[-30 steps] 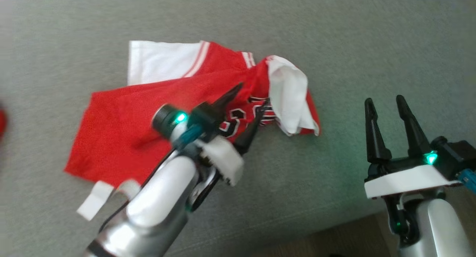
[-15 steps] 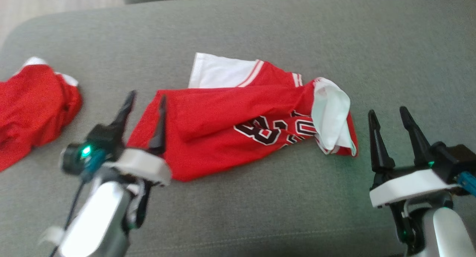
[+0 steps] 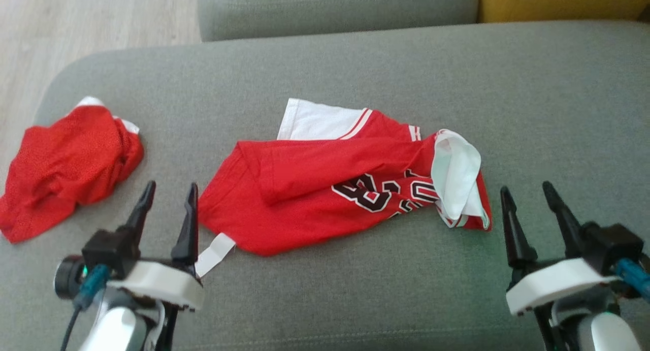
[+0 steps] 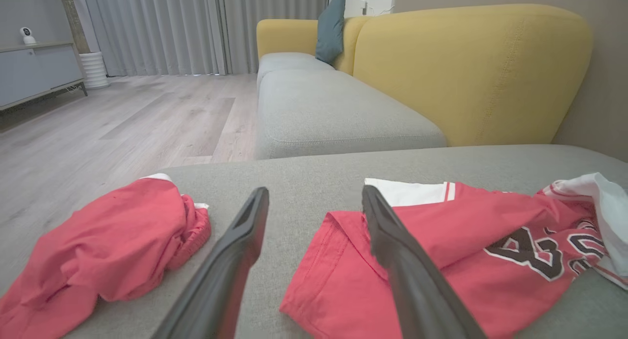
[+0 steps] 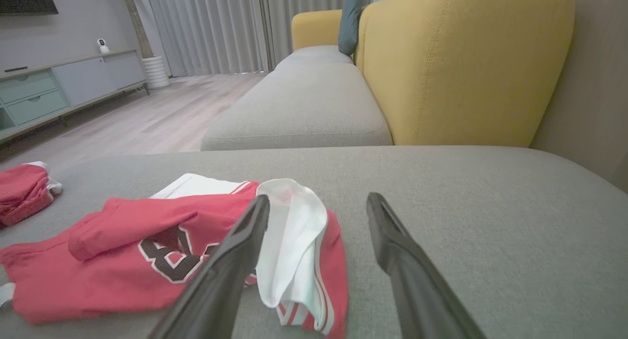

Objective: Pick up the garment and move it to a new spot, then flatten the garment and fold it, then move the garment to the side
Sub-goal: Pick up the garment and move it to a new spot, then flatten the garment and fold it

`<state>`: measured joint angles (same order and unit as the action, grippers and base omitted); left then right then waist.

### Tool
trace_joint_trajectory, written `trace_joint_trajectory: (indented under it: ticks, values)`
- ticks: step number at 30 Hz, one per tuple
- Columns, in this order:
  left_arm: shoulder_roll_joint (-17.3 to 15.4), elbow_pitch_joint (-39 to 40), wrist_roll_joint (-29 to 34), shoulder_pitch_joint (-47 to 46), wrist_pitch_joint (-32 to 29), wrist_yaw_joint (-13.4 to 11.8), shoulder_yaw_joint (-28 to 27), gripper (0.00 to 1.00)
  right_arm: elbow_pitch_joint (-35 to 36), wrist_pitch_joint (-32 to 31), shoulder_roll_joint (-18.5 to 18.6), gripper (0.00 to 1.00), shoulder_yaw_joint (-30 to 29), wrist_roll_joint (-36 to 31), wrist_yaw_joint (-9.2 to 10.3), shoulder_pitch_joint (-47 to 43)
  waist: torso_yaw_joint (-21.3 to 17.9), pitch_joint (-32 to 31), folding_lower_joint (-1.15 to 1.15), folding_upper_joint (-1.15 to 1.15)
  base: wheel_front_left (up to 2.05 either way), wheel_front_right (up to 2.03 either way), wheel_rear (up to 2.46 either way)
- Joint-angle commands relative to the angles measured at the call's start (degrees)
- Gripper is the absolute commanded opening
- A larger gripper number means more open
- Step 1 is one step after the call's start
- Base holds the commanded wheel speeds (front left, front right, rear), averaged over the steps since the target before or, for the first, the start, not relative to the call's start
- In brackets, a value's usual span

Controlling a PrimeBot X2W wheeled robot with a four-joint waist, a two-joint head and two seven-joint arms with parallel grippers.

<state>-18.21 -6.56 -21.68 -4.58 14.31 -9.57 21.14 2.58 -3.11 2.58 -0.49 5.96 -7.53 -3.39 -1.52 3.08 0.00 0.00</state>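
My left gripper (image 3: 171, 185) has backed off the jersey (image 3: 304, 209) it hung over a second ago. It and my right gripper (image 3: 525, 186) gape empty, with the jersey lying crumpled between them.

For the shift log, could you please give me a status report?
Left gripper and right gripper open, empty. Red jersey rumpled on grey cushion, between them, not held. Second red garment bunched at left, clear of jersey.

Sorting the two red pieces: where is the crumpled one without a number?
In the head view the crumpled red garment lies at the left end of the grey cushion, left of the left gripper and apart from the numbered jersey.
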Motion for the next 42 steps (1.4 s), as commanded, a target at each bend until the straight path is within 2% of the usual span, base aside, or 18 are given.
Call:
trace_joint_trajectory:
  ticks: [1,10,31,37,42]
  values:
    - [-1.69,1.97,0.28,-1.22,0.68,0.13,-2.63,1.0,2.45,-0.28,0.3,1.0,1.3,-0.22,0.04,0.4,-0.32,-1.14,0.0,0.0,0.0,0.0,0.0]
    - [-1.71,1.88,0.19,1.37,0.68,-0.61,-2.48,1.0,4.2,-1.4,0.3,1.0,1.24,0.2,0.04,-1.52,-0.94,-2.4,0.0,0.0,0.0,0.0,0.0]
    - [-2.53,2.54,0.21,0.62,0.29,-1.75,-2.23,1.0,4.06,-1.15,0.3,1.0,1.53,0.34,0.04,-0.78,-0.82,-0.89,0.0,0.0,0.0,0.0,0.0]
    - [-2.53,3.33,0.61,-0.83,0.08,-1.84,-1.76,1.0,1.8,-3.3,0.3,1.0,4.17,-0.64,0.04,1.08,-0.12,1.14,0.0,0.0,0.0,0.0,0.0]
    - [-2.22,4.06,1.32,-3.57,0.04,-1.66,-1.15,1.0,-2.59,-5.39,0.41,1.0,7.19,-2.52,0.04,5.99,1.13,4.27,0.0,0.0,0.0,0.0,0.0]
